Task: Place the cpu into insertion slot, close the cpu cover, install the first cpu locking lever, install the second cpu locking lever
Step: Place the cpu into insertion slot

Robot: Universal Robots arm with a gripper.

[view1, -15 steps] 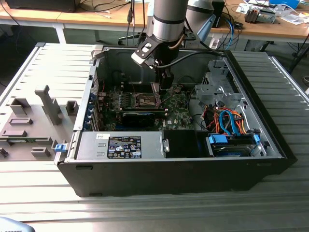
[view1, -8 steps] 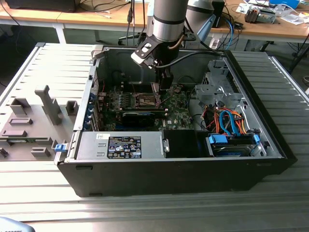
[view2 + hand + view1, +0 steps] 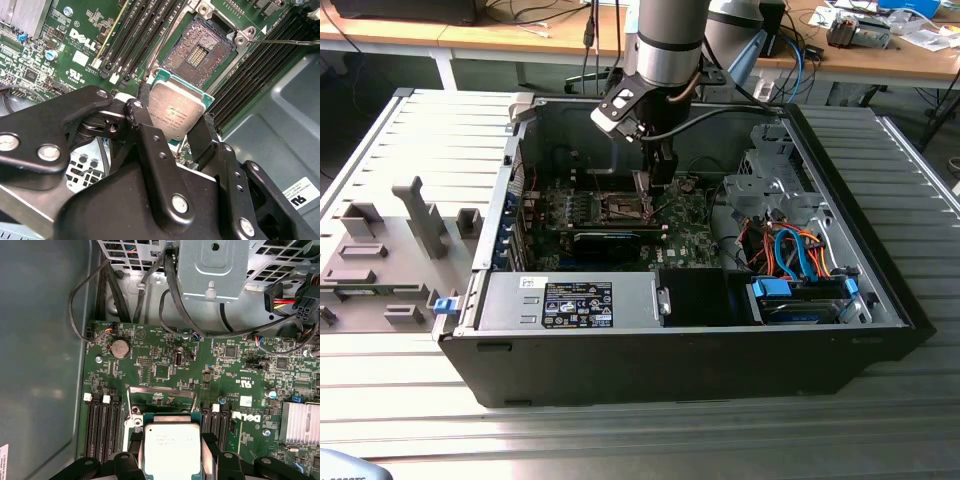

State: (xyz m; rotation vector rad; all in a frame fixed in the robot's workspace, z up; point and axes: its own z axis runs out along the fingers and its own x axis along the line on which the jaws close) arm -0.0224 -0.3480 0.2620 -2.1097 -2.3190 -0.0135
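Ribbed grey metal table (image 3: 620,440), wooden workbenches (image 3: 520,40) behind it. On the table stands an open black computer case (image 3: 680,370), board facing up.

1. Gripper (image 3: 170,122). Mine. It hangs down into the case from the upper middle of the exterior view. Its fingers (image 3: 145,130) are clamped on two opposite edges of the cpu (image 3: 177,105).

2. The cpu. Pale silver square with a green border, flat face toward both wrist cameras. It is held clear of the board and seated in nothing. Being square, it has no long axis. I judge its edges slightly turned against the socket's.

3. Insertion slot (image 3: 200,50). Bare, with its dark contact field exposed. In the second wrist view it sits just beyond the cpu's free edge, near but apart. In the exterior view it lies just below and left of my fingertips. This is the relation that counts: I judge the cpu raised above the slot and a little short of it, though I cannot tell how squarely it lines up.

4. The cpu cover (image 3: 162,389). Thin metal frame standing up off the board just past the cpu in the first wrist view. It is not down over the slot.

5. Lever (image 3: 285,42). Thin metal rod beside the slot, unhooked as I judge it.

6. Surroundings:
- Black memory slots (image 3: 140,35) flank the socket.
- Finned heat sink (image 3: 300,422).
- Coin cell (image 3: 119,347).
- Grey labelled box (image 3: 570,300), lower centre of the exterior view.
- Blue and orange cables (image 3: 800,250), at the exterior view's right.
- Grey fixture (image 3: 380,265), on the table at the exterior view's far left.
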